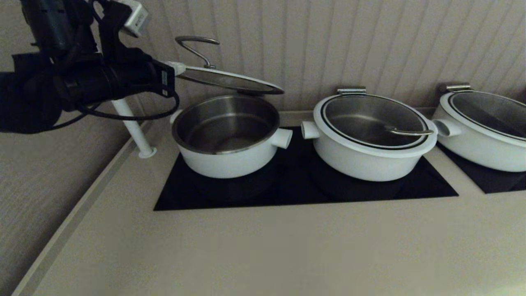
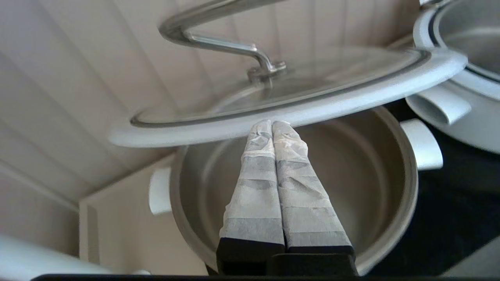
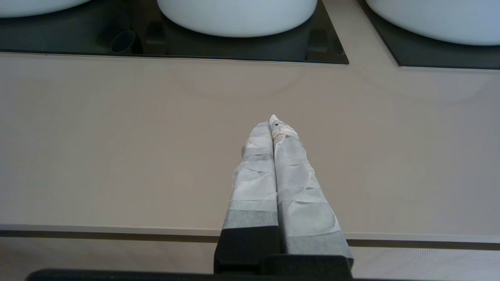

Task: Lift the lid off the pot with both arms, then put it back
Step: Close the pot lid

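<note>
Above the pot (image 1: 228, 135), at its 12 o'clock edge, the lid (image 1: 230, 80) hangs tilted, clear of the rim, its white rim propped on the pressed-together fingertips of the left gripper (image 1: 174, 68). Lifting looks done; setting it back remains. Steel inside, the pot holds nothing. At 3 o'clock stands a lidded pot (image 1: 372, 135). Idle over bare counter (image 3: 156, 148), the right gripper (image 3: 273, 121) is closed on nothing.

White outside and bare steel inside on the pot (image 1: 225, 158); clear glass, white rim and steel loop on the lid (image 1: 230, 80). Black on the left pincer (image 2: 272, 125), with white-taped fingers (image 2: 256, 171). Glossy black for the hob panel (image 1: 304, 189), plain beige for the surface (image 1: 263, 246), pale striped wall (image 1: 370, 41).
</note>
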